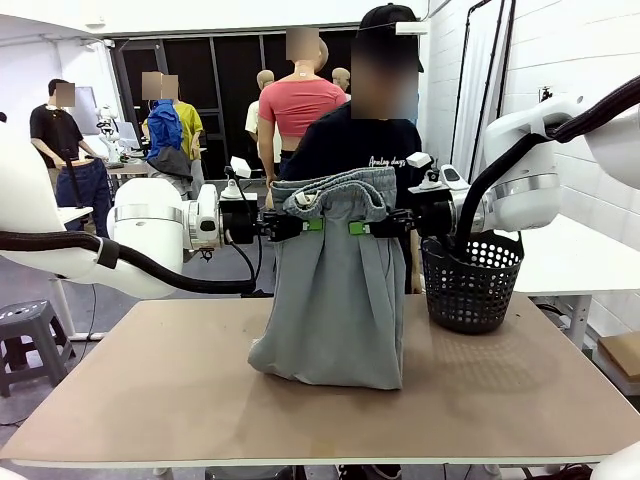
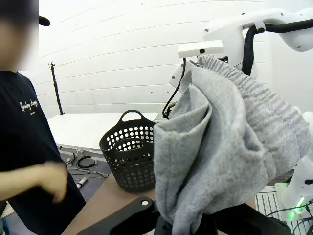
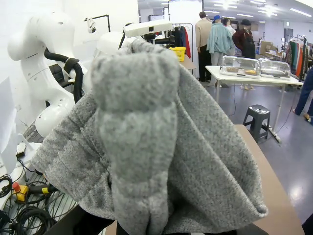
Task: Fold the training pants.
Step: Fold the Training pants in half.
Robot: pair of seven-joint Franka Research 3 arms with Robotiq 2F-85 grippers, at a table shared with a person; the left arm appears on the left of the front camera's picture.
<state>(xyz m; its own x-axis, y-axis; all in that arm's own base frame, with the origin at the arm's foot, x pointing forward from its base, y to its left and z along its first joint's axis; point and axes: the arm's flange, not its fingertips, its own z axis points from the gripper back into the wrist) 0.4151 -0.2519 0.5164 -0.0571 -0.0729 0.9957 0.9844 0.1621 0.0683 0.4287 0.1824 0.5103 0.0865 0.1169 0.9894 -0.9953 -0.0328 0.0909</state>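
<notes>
The light grey training pants [image 1: 335, 290] hang by their gathered waistband above the table [image 1: 150, 400], their lower end bunched on the tabletop. My left gripper [image 1: 308, 224] is shut on the waistband's left side and my right gripper [image 1: 362, 228] is shut on its right side, both level with each other. In the left wrist view the grey cloth [image 2: 220, 147] rises from between the fingers and hides the tips. In the right wrist view the bunched waistband [image 3: 142, 142] covers the fingers too.
A black perforated basket [image 1: 470, 280] stands on the table's right part, close behind my right arm. A person in a black T-shirt [image 1: 360, 150] stands at the far side behind the pants, with a hand [image 2: 49, 178] blurred in the left wrist view.
</notes>
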